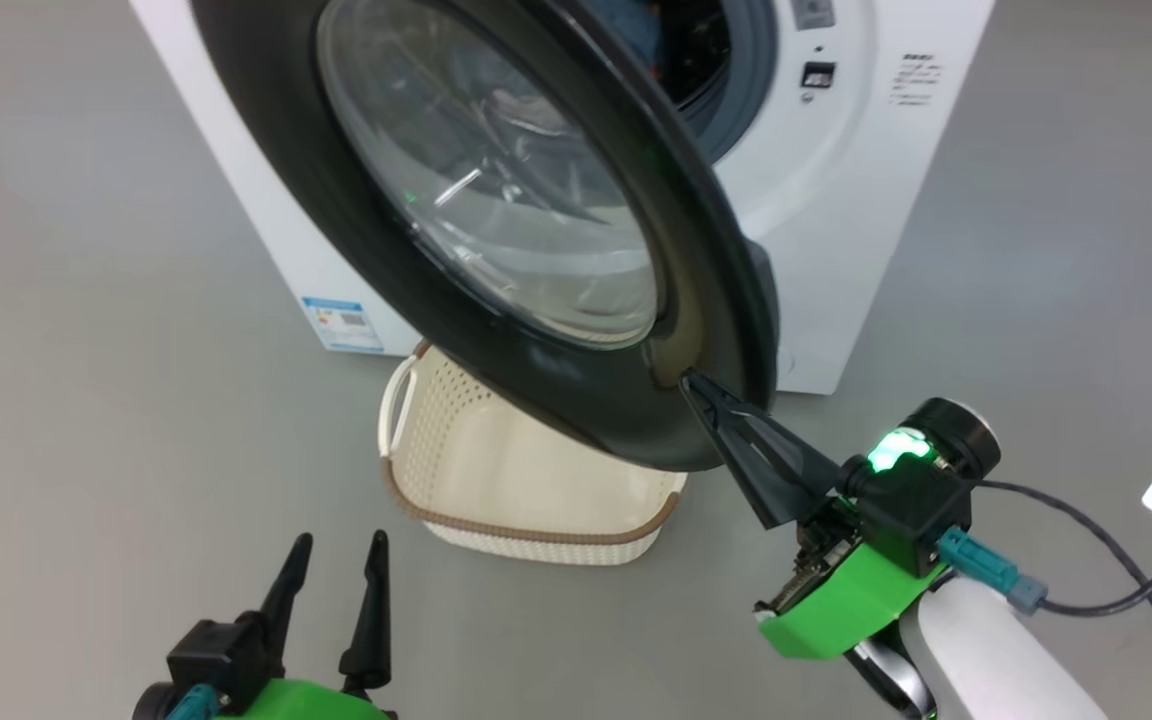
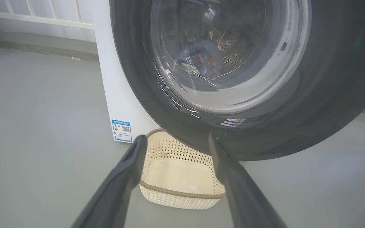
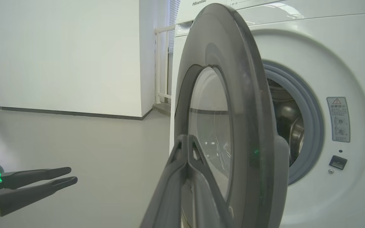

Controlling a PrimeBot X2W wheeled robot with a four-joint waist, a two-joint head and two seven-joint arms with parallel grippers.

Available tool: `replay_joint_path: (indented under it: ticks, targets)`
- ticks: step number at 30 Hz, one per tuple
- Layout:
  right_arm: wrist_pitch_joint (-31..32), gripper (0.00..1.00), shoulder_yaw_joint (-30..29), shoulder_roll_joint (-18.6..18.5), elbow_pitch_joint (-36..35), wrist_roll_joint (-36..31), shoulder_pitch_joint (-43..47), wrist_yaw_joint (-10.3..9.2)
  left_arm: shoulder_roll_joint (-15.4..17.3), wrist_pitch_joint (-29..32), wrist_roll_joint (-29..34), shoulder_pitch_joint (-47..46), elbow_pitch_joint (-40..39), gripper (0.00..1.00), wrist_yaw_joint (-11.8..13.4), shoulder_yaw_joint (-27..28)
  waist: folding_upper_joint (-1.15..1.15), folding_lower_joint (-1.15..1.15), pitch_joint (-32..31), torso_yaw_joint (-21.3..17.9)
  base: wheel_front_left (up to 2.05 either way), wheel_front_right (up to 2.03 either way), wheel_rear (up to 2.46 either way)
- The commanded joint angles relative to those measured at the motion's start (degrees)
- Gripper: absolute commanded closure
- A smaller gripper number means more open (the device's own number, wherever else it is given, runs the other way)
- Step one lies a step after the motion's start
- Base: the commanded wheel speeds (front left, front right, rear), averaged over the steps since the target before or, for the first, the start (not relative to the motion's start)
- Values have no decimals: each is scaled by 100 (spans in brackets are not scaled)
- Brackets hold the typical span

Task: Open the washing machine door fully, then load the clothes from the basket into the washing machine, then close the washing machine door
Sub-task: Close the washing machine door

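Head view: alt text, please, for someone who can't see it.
The shut right gripper touches the lower rim of the half-open washing machine door. A cream basket sits on the floor beneath it; the left gripper is open, lower left.

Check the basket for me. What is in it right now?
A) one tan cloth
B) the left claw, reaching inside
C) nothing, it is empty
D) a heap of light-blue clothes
C: the left wrist view shows the bare cream floor of the basket, while the blue printed clothes lie in the drum, seen through the glass of the washing machine door.
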Motion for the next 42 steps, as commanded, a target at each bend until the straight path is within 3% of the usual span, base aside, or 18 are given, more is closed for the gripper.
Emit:
replay_joint_path:
  ticks: [1,11,27,42]
  targets:
    - [-26,100,87,3,-82,105,-178,9,54,-38,-48,-246,-176,0,60,140,0,0,168,164,0,0,0]
    - [-26,100,-122,-99,216,180,-365,9,53,-38,-172,-329,-326,0,207,-4,0,0,493,304,0,0,0]
    - [-26,100,-343,-179,248,236,-669,9,53,-38,-204,-404,-395,0,281,-75,0,0,867,169,0,0,0]
    - [-26,100,-877,-499,151,321,-939,9,53,-38,-185,-437,-475,0,305,-298,0,0,1396,284,0,0,0]
